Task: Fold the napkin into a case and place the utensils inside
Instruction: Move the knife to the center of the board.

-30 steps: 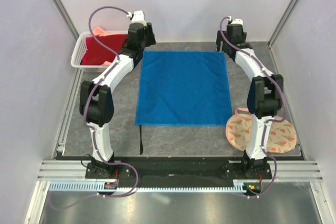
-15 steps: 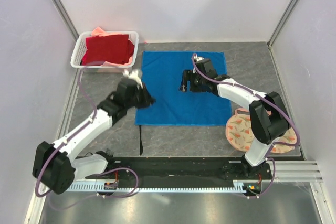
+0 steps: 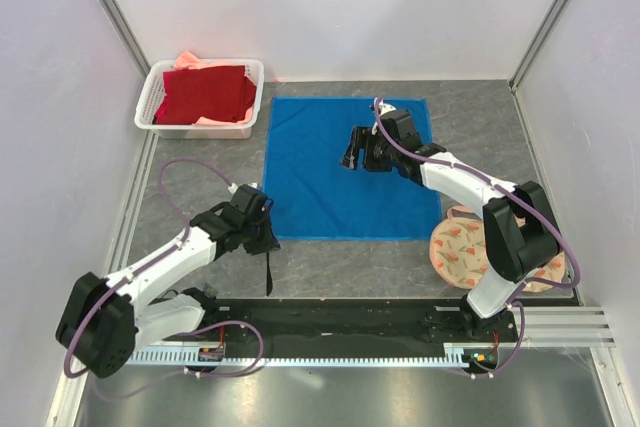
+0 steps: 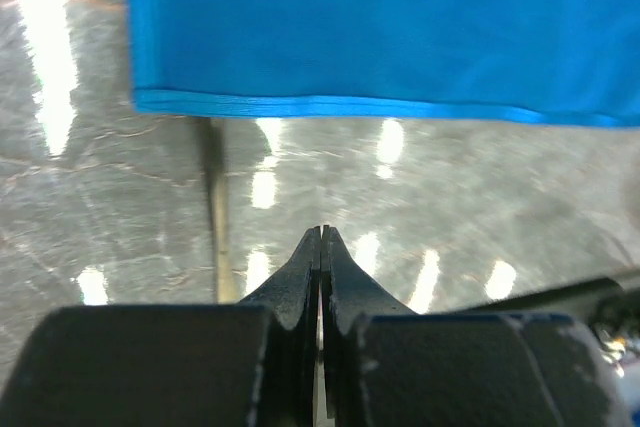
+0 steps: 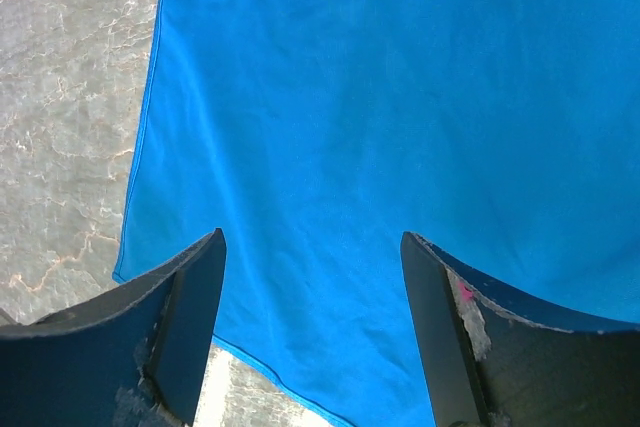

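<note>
Both arms just swung in off the far corners. Left claw (image 4: 321,234) has clamped tight on nothing, just beside the utensil (image 4: 213,209) on the surface (image 4: 450,187). Right claw (image 5: 310,247) hangs spread over the napkin (image 3: 345,172), which lies flat, so no folding yet. Count: one napkin on the table, more cloths in the basket, one utensil (maybe stacked, hard to tell), one basket (image 3: 200,131), one mat (image 3: 455,247).

Grey table (image 3: 480,117) with napkin (image 3: 320,177), utensil (image 3: 268,272), basket (image 3: 200,130), mat (image 3: 455,247)
</note>
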`<action>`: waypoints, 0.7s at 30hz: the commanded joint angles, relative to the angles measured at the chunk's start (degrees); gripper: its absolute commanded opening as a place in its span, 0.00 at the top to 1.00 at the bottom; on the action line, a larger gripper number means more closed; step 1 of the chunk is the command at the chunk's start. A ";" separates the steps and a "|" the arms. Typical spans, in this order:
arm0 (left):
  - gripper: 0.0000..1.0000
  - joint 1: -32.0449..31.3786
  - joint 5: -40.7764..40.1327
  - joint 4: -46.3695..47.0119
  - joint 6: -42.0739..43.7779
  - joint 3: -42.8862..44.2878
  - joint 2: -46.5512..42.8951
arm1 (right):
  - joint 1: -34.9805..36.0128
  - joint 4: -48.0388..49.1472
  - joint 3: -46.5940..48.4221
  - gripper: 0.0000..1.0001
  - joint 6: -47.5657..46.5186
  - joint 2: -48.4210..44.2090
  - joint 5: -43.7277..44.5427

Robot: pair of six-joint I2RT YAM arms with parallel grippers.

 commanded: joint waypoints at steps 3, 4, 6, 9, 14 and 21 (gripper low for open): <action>0.98 -0.16 -7.57 -0.11 -5.55 -0.05 4.81 | 0.00 2.32 -1.92 0.21 -0.87 -2.47 -0.16; 0.98 -0.07 -8.98 0.07 -5.29 0.56 6.04 | -0.09 2.32 -2.10 0.21 -0.87 -2.73 -0.16; 0.98 -0.07 -10.48 -1.59 -5.20 1.70 7.89 | -0.09 2.41 -2.54 0.21 -1.22 -2.82 0.11; 0.98 0.19 -12.50 -4.41 -8.00 2.76 10.79 | 0.00 2.32 -2.80 0.21 -1.75 -2.91 0.19; 0.98 6.06 -12.33 -6.78 -11.17 2.14 13.96 | 0.00 2.32 -3.07 0.21 -2.89 -3.08 1.34; 0.98 14.41 -17.60 -9.42 -11.36 1.00 9.57 | -0.09 2.23 -2.98 0.21 -3.94 -1.24 0.81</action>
